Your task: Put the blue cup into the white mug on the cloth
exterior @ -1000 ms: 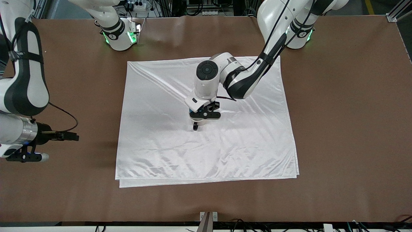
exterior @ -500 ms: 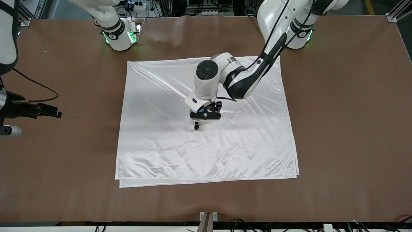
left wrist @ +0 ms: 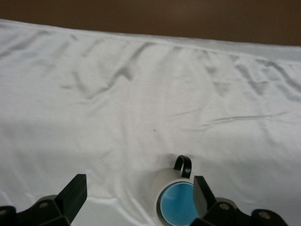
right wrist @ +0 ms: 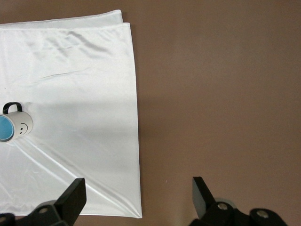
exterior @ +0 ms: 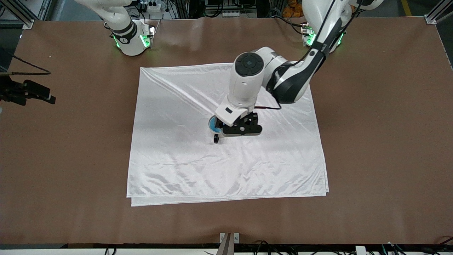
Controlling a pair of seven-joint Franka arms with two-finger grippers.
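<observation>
A broad brown matte tabletop (exterior: pixel 382 141) carries a large, shiny white satin-like rectangular cloth (exterior: pixel 184 159), folded in layers with diagonal wrinkles, lying flat directly beneath the left hand (exterior: pixel 238 129).

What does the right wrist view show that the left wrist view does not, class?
Only the right wrist view shows a smiley face on the white mug and the cloth's layered corner on the bare brown table, with the right tool open. Only the left wrist view shows the open left tool close above the mug. Both show the blue cup inside the mug.
</observation>
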